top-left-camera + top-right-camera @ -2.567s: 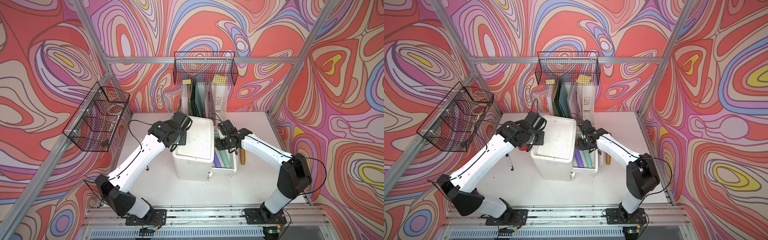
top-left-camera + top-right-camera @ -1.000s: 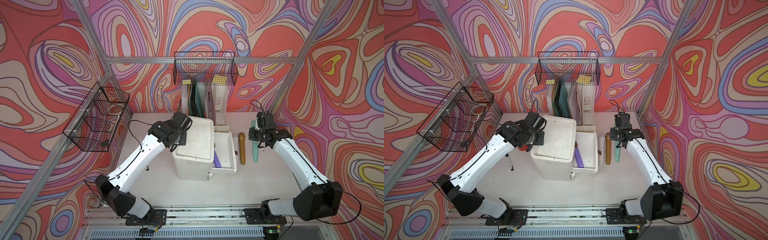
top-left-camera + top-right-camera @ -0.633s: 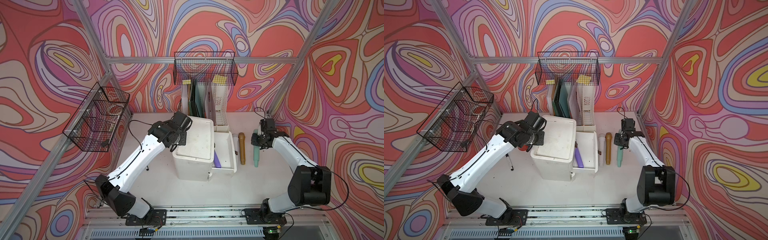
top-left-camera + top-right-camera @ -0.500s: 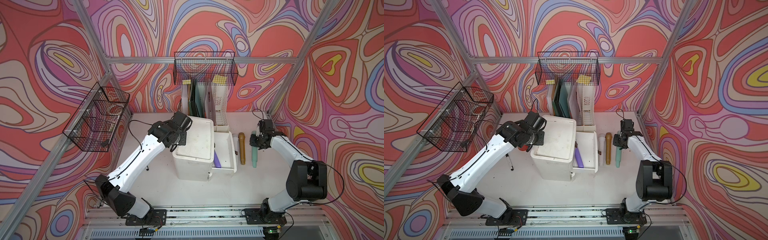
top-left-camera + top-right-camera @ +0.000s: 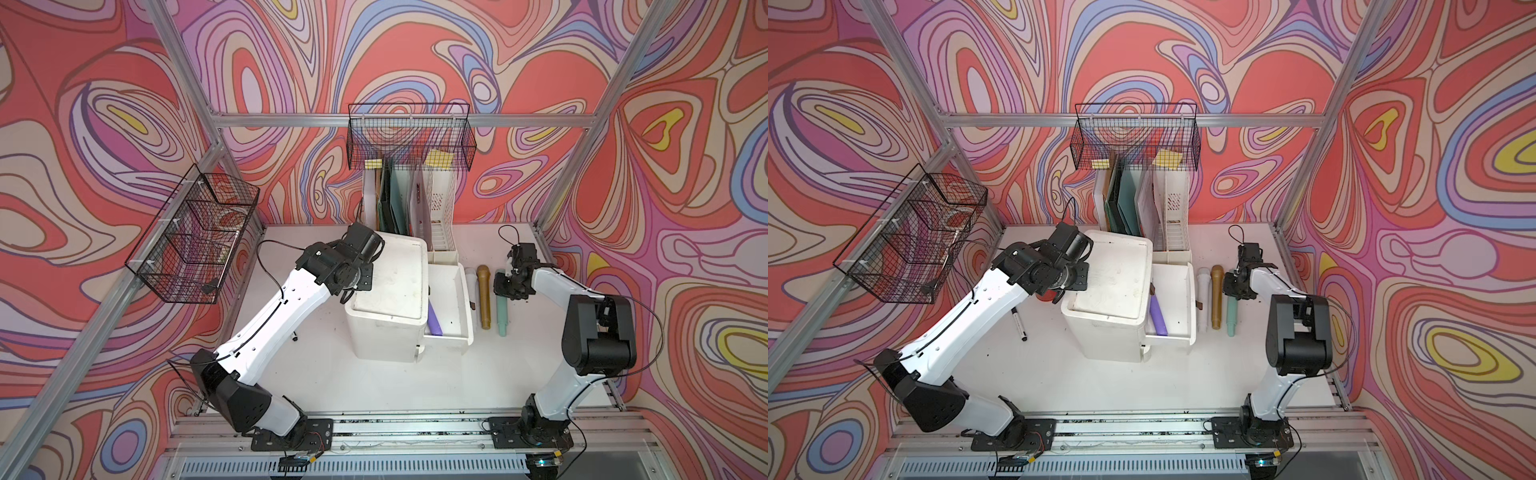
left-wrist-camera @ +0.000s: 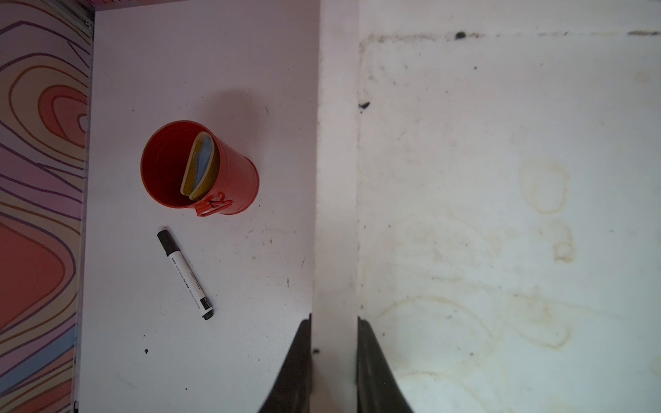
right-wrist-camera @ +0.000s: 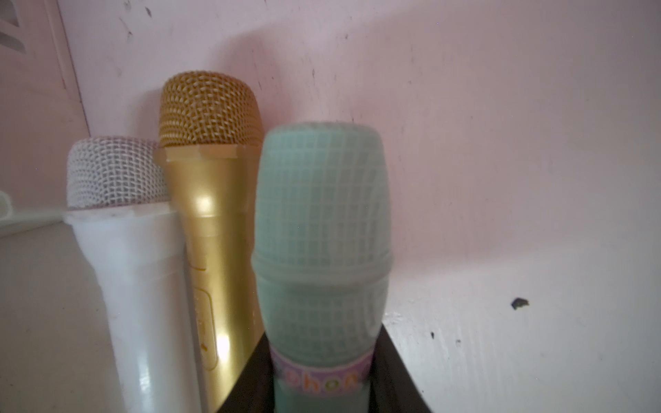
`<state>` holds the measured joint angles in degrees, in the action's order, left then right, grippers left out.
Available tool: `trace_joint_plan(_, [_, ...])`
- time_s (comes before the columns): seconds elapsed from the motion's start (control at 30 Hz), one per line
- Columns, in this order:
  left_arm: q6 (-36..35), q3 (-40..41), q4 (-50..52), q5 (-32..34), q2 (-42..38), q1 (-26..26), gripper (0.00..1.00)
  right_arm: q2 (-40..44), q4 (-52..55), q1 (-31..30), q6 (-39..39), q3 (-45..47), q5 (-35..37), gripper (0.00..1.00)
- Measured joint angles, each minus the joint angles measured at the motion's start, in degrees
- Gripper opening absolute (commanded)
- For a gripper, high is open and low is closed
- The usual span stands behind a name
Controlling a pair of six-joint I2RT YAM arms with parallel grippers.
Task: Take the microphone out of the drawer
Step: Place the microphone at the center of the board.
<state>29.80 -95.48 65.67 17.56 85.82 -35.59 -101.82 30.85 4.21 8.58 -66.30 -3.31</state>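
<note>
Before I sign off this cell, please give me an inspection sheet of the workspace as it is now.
Surface: white table, stained, dark specks.
Job's things: teal microphone beside gold microphone and white microphone on table; purple object lies in open drawer.
Clutter: red cup, marker, file holder.
Grippers: left gripper shut, at drawer unit top edge; right gripper shut on teal microphone.
Cables: black cable looped at right wrist.
Surroundings: patterned walls, wire baskets.
</note>
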Motion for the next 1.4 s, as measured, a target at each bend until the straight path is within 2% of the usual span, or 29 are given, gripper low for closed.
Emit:
trace_joint_plan(0.23, [0.0, 0.0, 0.0, 0.0, 0.0, 0.0, 0.0, -3.58, -0.68, 0.0, 0.04, -0.42, -1.09, 0.2])
trace_joint_plan(0.4, [0.0, 0.0, 0.0, 0.0, 0.0, 0.0, 0.0, -3.82, -0.68, 0.0, 0.07, -0.44, -1.9, 0.35])
trace_joint_plan(0.57, [0.0, 0.0, 0.0, 0.0, 0.0, 0.0, 0.0, -4.52, -0.63, 0.0, 0.28, -0.57, -2.6, 0.41])
trace_joint_plan(1.0, [0.0, 0.0, 0.0, 0.0, 0.0, 0.0, 0.0, -3.93, 0.7, 0.0, 1.09, -1.11, -2.69, 0.43])
trace_joint_plan(1.4, [-0.02, 0.0, -0.02, 0.02, -0.02, 0.0, 0.0, 9.2, 4.96, 0.0, 1.18, -2.54, -2.95, 0.43])
